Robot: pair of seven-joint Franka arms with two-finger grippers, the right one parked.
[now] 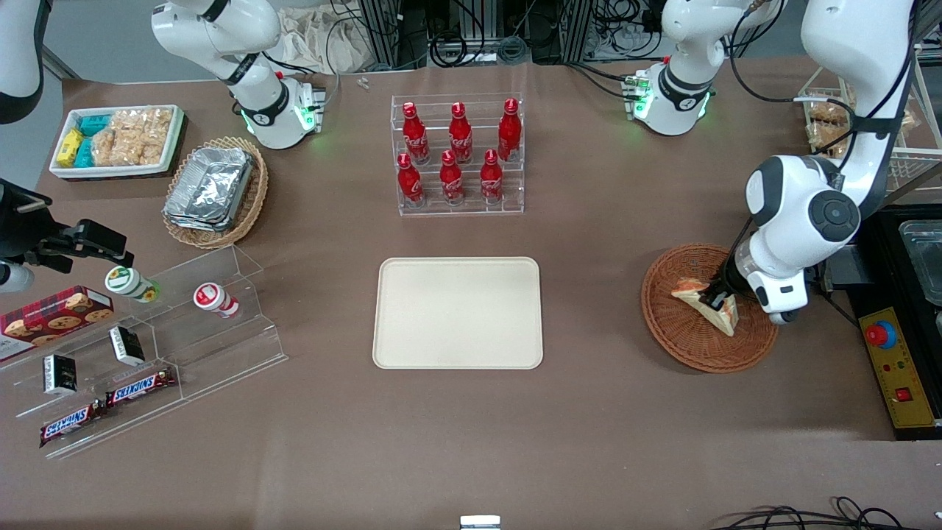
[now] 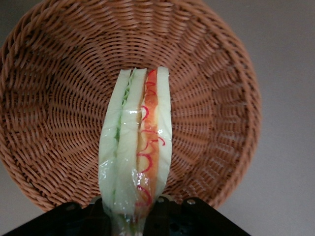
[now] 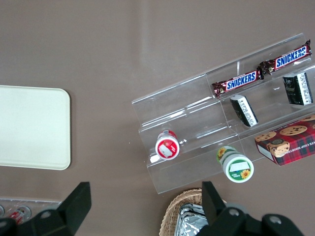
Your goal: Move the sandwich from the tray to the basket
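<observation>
Since the sandwich (image 2: pixel 135 142) has to end up in the basket (image 1: pixel 681 342), you have the left arm (image 1: pixel 780 254) reaching down over its round opening, with the gripper (image 2: pixel 131 209) pinching the sandwich near one end, a finger on each side of the wrap. That end grip leaves most of the length free over the weave, so it can probably lie down before you let go. The cut face looks up at the wrist camera; whether the underside touches the weave, you can't tell. The basket is near the working arm's end of the tabletop (image 1: pixel 456 442), apart from the tray (image 1: pixel 458 313), presumably the one named in the task, so the carry looks finished, with lowering and release left. Ease down gently: squeezing could crush the soft bread, and the wrap might cling to the fingers as they part.
</observation>
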